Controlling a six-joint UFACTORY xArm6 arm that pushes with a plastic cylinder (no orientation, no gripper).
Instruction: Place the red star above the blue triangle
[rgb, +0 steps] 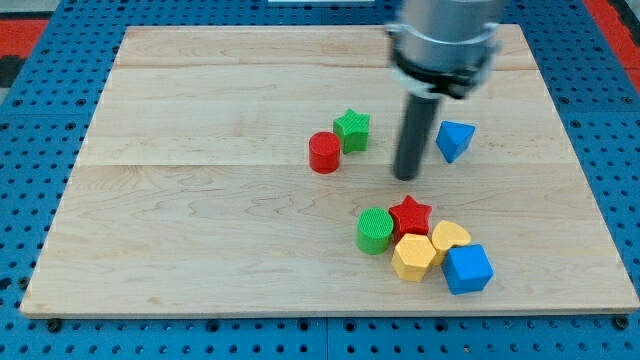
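The red star (410, 215) lies in the lower right part of the wooden board, touching a green cylinder (375, 230) on its left and a yellow hexagon (413, 256) below it. The blue triangle (454, 139) lies higher up, toward the view's right. My tip (406, 176) stands on the board just above the red star and to the lower left of the blue triangle, apart from both.
A green star (352, 129) and a red cylinder (324, 152) sit left of my tip. A yellow heart-like block (450, 237) and a blue cube (467, 268) lie right of and below the red star. The board's edge (330, 312) runs along the bottom.
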